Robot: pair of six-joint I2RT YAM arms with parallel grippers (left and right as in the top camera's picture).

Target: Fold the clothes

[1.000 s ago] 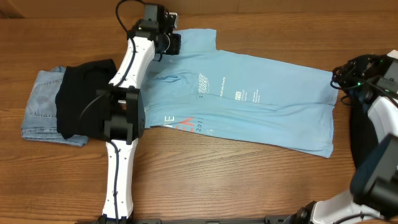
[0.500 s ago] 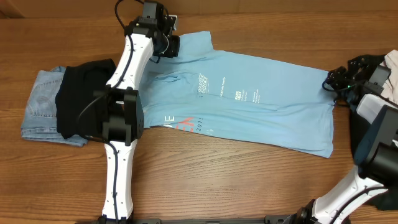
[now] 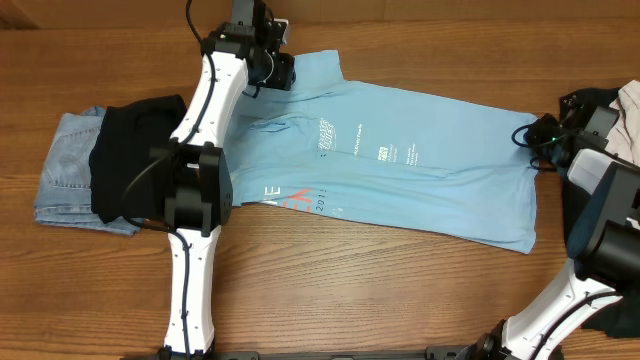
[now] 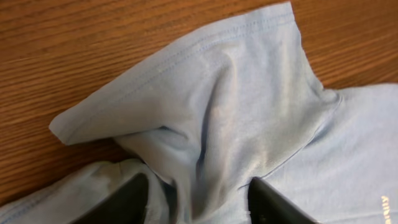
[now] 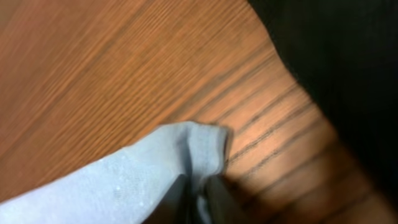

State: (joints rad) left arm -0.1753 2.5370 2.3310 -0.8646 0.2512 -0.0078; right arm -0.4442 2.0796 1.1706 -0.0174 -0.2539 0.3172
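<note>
"So, item 1, far left of the table (image 3: 400,290)?"

"Folded blue denim (image 3: 62,175), with 1 black garment (image 3: 135,160) lying on top of it."

"Item 2?"

"That's the left gripper (image 3: 277,70), at the far left corner of the T-shirt (image 3: 430,170). Its jaws are open around a bunched fold of the sleeve (image 4: 186,93), which rises off the wood in a peak."

"Item 3?"

"The T-shirt itself: light blue, spread flat across the middle of the table. Small print near the centre. Red and white lettering at the near left edge, partly hidden by the left arm (image 3: 200,120)."

"Item 4?"

"That's the right gripper (image 3: 532,134), at the shirt's far right corner (image 5: 186,146). Jaws pinched together on that corner, low over the wood."

"Item 5?"

"Pale cloth (image 3: 630,100), cut off by the right edge."
</note>
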